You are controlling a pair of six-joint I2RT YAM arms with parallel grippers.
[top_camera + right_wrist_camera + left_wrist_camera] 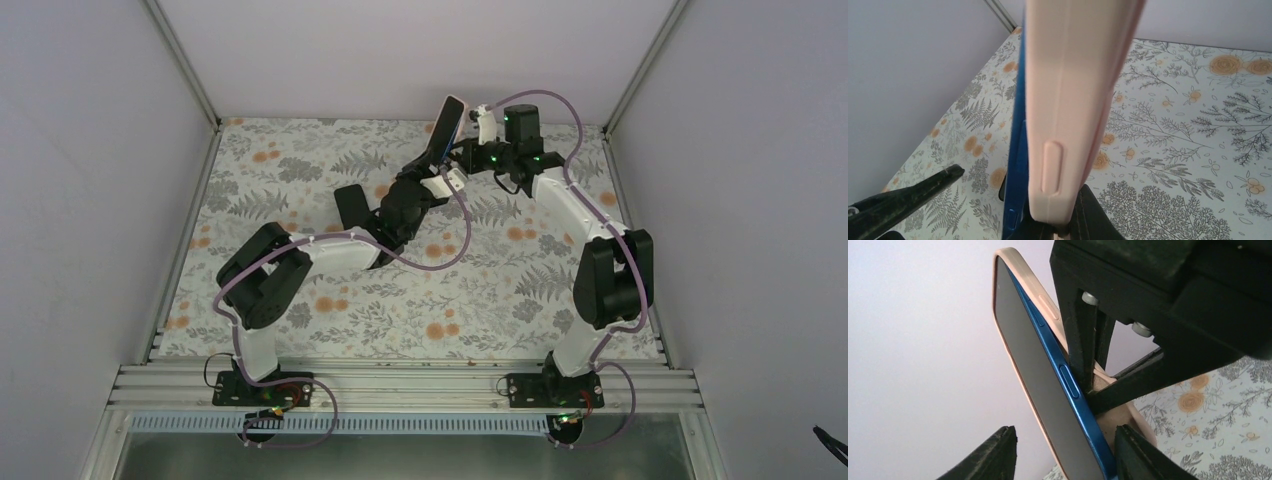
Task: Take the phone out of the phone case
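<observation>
A blue phone [446, 128] in a pale pink case [459, 102] is held tilted in the air over the far middle of the table. In the left wrist view the phone's dark screen [1038, 380] faces left, and the case [1044, 301] is peeled off its blue right edge. My right gripper [464, 152] is shut on the case's side wall [1073, 90]; it also shows in the left wrist view [1090, 390]. My left gripper [1065, 432] straddles the phone's lower end. Its right finger [1143, 455] is close to the back, and its left finger [993, 455] stands off the screen.
The floral cloth [330, 300] covers the table. Grey walls and slanted metal posts [185, 60] close in the back and sides. A metal rail [400, 385] runs along the near edge by the arm bases.
</observation>
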